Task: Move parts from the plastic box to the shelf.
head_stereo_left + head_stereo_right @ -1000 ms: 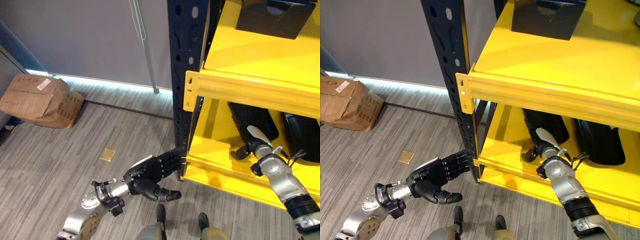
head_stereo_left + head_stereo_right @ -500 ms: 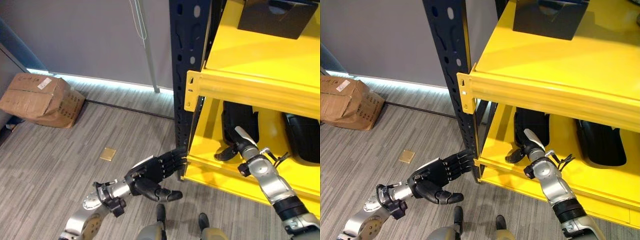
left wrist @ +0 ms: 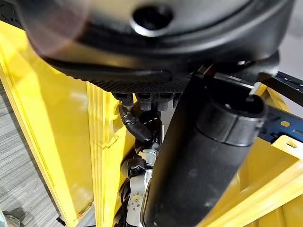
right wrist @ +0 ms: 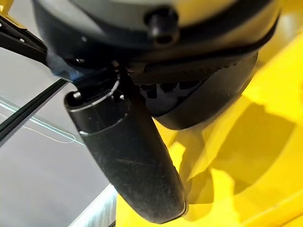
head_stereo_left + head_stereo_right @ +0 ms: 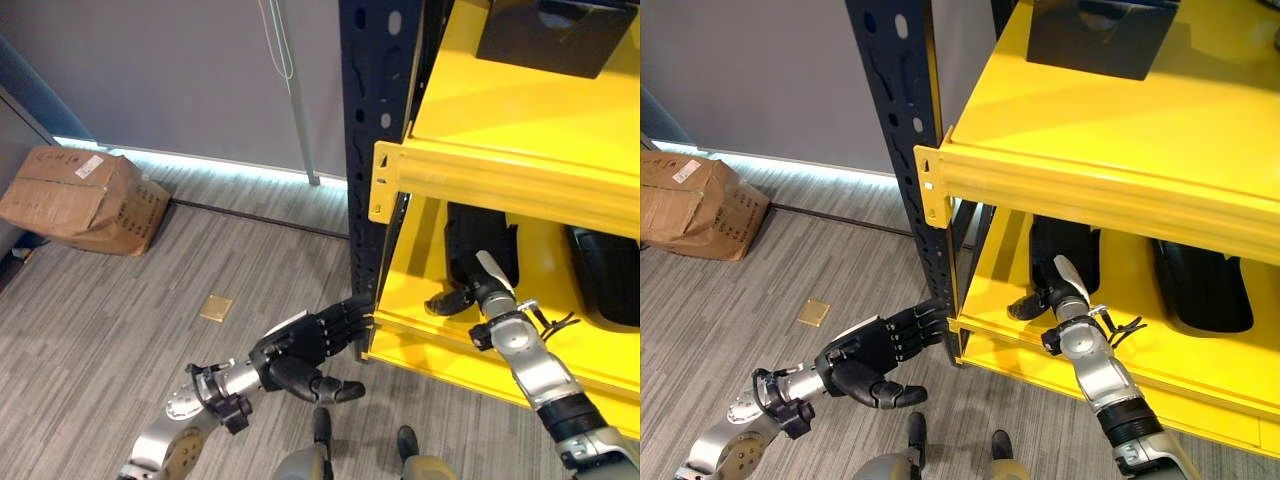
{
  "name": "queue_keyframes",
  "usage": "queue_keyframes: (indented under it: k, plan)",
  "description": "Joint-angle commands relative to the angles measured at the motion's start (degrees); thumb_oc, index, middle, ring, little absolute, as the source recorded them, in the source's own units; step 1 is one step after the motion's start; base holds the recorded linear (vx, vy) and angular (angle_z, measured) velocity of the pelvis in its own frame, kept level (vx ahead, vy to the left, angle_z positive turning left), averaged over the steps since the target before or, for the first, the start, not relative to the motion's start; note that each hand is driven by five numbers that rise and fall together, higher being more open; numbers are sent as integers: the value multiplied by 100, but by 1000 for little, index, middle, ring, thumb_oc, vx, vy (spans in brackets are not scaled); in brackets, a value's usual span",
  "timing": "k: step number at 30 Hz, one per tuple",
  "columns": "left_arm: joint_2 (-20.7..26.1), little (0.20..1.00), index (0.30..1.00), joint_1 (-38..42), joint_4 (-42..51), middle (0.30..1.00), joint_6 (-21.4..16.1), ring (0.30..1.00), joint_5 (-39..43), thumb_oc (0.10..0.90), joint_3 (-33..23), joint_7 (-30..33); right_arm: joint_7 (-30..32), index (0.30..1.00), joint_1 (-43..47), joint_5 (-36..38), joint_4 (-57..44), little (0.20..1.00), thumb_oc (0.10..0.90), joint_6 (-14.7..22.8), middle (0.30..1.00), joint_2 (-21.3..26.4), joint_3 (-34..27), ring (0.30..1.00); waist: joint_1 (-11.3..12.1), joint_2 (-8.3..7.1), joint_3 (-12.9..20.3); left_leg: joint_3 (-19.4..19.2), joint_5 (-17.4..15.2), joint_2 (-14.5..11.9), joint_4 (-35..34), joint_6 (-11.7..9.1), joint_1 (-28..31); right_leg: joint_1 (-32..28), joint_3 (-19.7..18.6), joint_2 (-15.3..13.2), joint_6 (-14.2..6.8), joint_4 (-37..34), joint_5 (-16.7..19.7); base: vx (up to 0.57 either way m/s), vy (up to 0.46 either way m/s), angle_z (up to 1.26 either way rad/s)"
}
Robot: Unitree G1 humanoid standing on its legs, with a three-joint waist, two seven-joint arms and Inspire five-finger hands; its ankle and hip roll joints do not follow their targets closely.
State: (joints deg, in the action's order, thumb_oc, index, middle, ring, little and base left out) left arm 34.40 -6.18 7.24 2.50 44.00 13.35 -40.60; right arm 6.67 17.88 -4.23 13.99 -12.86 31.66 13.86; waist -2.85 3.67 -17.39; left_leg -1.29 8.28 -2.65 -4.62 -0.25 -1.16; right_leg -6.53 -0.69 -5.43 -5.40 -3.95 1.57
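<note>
The left hand (image 5: 300, 345) hangs nearest, low over the floor (image 5: 120, 300) just in front of the shelf (image 5: 1120, 120). Its dark fingers are stretched out straight, their tips by the lower board's front corner at the shelf's black post (image 5: 375, 130), and the thumb sticks out below; it holds nothing.

Just past it, the right hand (image 5: 470, 295) reaches into the shelf's lower level, its palm held above the smooth yellow board by the front lip. Its black thumb (image 5: 492, 268) points out to the left, and the dark fingers lie against the near end of a black part (image 5: 480, 245); whether they are curled on it or only touching I cannot tell. That part is rounded, matte and tray-like, and it lies on the lower level. A second black part (image 5: 605, 270) of the same stiff, hollow shape lies to the right of it, apart from the hand.

The shelf is glossy yellow sheet metal with a ribbed front beam, bolted to the post, which is punched with oval holes. On its upper level, farther back, sits a black box (image 5: 555, 30) with straight edges.

The floor is grey striped carpet. To the left of the shelf lie a small tan square (image 5: 215, 308) and, by the grey wall (image 5: 170, 70), a crumpled cardboard box (image 5: 80, 200).
</note>
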Motion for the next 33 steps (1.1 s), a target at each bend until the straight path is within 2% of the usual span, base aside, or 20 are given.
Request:
queue_keyframes:
  k: [1, 18, 33]
  plan:
    - [-311, 1000, 1000, 180, 359, 1000, -374, 1000, 82, 900, 56, -131, 170, 1000, 585, 90, -175, 1000, 900, 568, 1000, 18, -173, 1000, 183, -28, 358, -158, -799, -109, 128, -35, 328, 506, 326, 12, 153, 935, -472, 0, 0, 0]
    - [-346, 1000, 1000, 224, 321, 1000, -359, 1000, 56, 900, 151, -121, 375, 1000, 655, 121, -120, 1000, 900, 475, 1000, -89, -76, 1000, 214, -32, 371, -129, -800, -96, 123, -22, 328, 505, 341, 6, 162, 935, -468, 0, 0, 0]
    - [-357, 1000, 1000, 296, 298, 1000, -296, 1000, 50, 900, 229, -119, 532, 1000, 884, 659, 50, 1000, 900, 423, 1000, -261, -53, 1000, 251, -14, 386, -100, -795, -87, 111, -23, 353, 480, 342, 5, 168, 929, -465, 0, 0, 0]
